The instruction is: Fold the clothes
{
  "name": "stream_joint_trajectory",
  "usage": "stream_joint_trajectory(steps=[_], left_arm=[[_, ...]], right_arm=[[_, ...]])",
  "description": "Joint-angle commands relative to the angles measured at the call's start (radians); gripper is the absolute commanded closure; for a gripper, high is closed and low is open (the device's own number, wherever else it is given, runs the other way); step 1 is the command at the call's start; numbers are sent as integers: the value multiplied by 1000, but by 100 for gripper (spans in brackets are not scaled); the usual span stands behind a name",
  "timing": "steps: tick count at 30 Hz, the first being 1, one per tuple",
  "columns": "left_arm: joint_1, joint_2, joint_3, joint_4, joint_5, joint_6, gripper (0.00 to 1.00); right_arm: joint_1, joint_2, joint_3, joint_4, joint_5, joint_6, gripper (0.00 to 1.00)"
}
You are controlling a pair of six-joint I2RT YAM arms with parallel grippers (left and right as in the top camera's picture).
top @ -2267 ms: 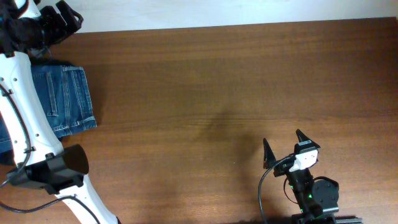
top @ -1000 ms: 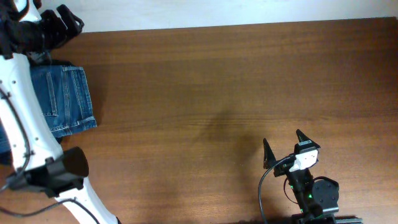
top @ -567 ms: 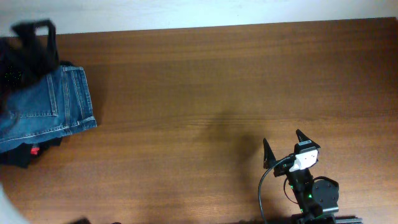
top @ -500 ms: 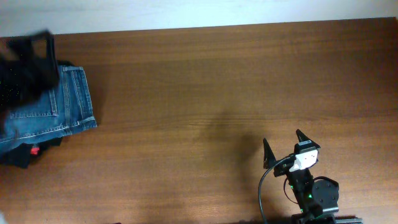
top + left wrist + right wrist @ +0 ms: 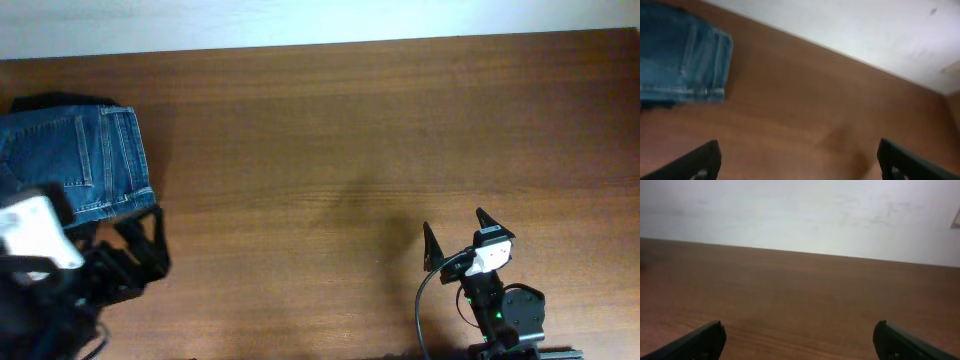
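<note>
Folded medium-blue denim jeans (image 5: 80, 160) lie flat at the far left end of the brown wooden table (image 5: 330, 130), light seams and a back pocket facing up. A strip of black cloth (image 5: 60, 98) peeks out along the far edge of the jeans, underneath them. The left gripper (image 5: 799, 145) sits near the table's front-left corner, just in front of the jeans and apart from them; it is blurred in the overhead view. Its fingers are spread wide and empty in the left wrist view. The right gripper (image 5: 455, 225) is at the front right of the table, well apart from the jeans, fingers spread, nothing between them. A white wall (image 5: 800, 210) lies beyond the table's far edge.
</note>
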Motion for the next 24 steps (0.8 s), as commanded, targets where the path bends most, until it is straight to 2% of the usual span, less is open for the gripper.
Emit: stream_joint_trajectory(steps=[1, 13, 19, 24], left_arm=[[-25, -72, -200, 105, -33, -5, 1], [-79, -300, -946, 780, -51, -5, 1], [-145, -416, -1202, 1086, -168, -5, 1], [-188, -508, -1347, 1234, -267, 11, 1]], right_arm=[[-8, -10, -5, -5, 9, 2, 1], [-8, -10, -5, -5, 9, 2, 1], [-8, -10, -5, -5, 9, 2, 1], [-8, -10, -5, -5, 9, 2, 1]])
